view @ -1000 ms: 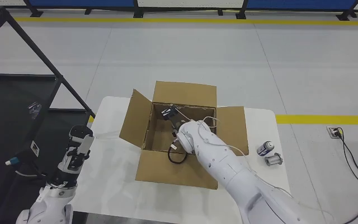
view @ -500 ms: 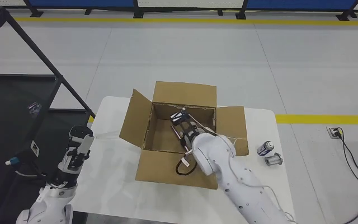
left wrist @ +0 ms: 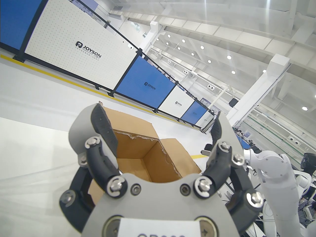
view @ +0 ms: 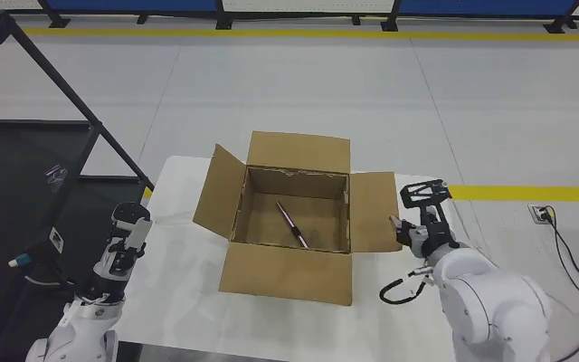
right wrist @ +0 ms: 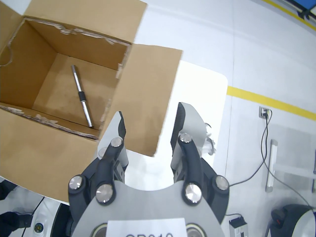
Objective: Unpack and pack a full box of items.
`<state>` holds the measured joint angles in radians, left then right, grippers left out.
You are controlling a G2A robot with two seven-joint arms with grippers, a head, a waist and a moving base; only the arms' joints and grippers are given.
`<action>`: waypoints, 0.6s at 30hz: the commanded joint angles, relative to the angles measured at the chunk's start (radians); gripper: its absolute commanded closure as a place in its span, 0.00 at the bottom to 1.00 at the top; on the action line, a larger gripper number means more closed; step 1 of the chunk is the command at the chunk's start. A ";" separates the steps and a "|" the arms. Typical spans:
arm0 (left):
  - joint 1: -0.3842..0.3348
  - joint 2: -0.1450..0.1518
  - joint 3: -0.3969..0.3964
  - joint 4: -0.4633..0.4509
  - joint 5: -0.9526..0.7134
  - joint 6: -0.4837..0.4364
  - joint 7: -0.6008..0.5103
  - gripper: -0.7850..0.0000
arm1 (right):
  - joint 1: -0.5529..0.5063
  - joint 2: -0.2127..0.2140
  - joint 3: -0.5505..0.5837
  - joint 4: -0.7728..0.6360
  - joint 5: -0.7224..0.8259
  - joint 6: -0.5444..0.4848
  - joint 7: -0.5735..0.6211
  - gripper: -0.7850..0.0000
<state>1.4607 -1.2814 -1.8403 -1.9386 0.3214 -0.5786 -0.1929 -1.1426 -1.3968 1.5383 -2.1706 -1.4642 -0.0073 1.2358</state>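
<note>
Withdrawn from the cardboard box [view: 280,271] since the earlier frames, the right gripper [right wrist: 150,117] is now held just beside it, spread apart with nothing gripped. One metal rod [right wrist: 81,94] is left on the box floor, ahead of that gripper. The left gripper [left wrist: 158,117] is held wide open and empty, well apart from the box. Unpacking is judged complete; repacking is under way
</note>
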 commanded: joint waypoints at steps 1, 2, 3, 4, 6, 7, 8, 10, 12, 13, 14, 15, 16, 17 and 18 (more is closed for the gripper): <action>0.000 0.000 0.000 0.000 0.000 0.000 0.000 0.00 | -0.042 0.007 0.115 0.017 0.049 -0.023 0.005 0.00; 0.000 0.000 0.000 0.000 0.000 0.000 0.000 0.00 | -0.054 0.011 0.157 0.030 0.070 -0.042 0.010 0.00; 0.000 0.000 0.000 0.000 0.000 0.000 0.000 0.00 | -0.065 0.015 0.196 0.052 0.094 -0.066 0.022 0.00; 0.000 0.000 0.000 0.000 0.000 0.000 0.000 0.00 | -0.073 0.019 0.235 0.074 0.097 -0.075 0.029 0.00; 0.000 0.000 0.000 0.000 0.000 0.000 0.000 0.00 | -0.084 0.025 0.279 0.133 0.095 -0.091 0.046 0.00; 0.000 0.000 0.000 0.000 0.000 0.000 0.000 0.00 | -0.086 0.028 0.294 0.165 0.112 -0.121 0.053 0.00; 0.000 0.000 0.000 0.000 0.000 0.000 0.000 0.00 | -0.085 0.032 0.314 0.202 0.108 -0.131 0.052 0.00; 0.000 0.000 0.000 0.000 0.000 0.000 0.000 0.00 | -0.072 0.037 0.331 0.281 0.128 -0.147 0.041 0.00; 0.000 0.000 0.000 0.000 0.000 0.000 0.000 0.00 | -0.053 0.042 0.337 0.363 0.143 -0.162 0.019 0.00; 0.000 0.000 0.000 0.000 0.000 0.000 0.000 0.00 | -0.041 0.045 0.336 0.406 0.134 -0.170 0.014 0.00; 0.000 0.000 0.000 0.000 0.000 0.000 0.000 0.00 | -0.030 0.047 0.334 0.434 0.129 -0.171 0.009 0.00; 0.000 0.000 0.000 0.000 0.000 0.000 0.000 0.00 | -0.005 0.050 0.328 0.491 0.125 -0.174 0.001 0.00; 0.000 0.000 0.000 0.000 0.000 0.000 0.000 0.00 | 0.007 0.051 0.325 0.517 0.119 -0.171 -0.003 0.00; 0.000 0.000 0.000 0.000 0.000 0.000 0.000 0.00 | 0.032 0.053 0.319 0.564 0.126 -0.169 -0.017 0.00; 0.000 0.000 0.000 0.000 0.000 0.000 0.000 0.00 | 0.046 0.055 0.316 0.594 0.132 -0.178 -0.026 0.00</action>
<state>1.4607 -1.2814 -1.8402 -1.9386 0.3214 -0.5786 -0.1929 -1.1153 -1.3433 1.8580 -1.6194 -1.3406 -0.1784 1.2205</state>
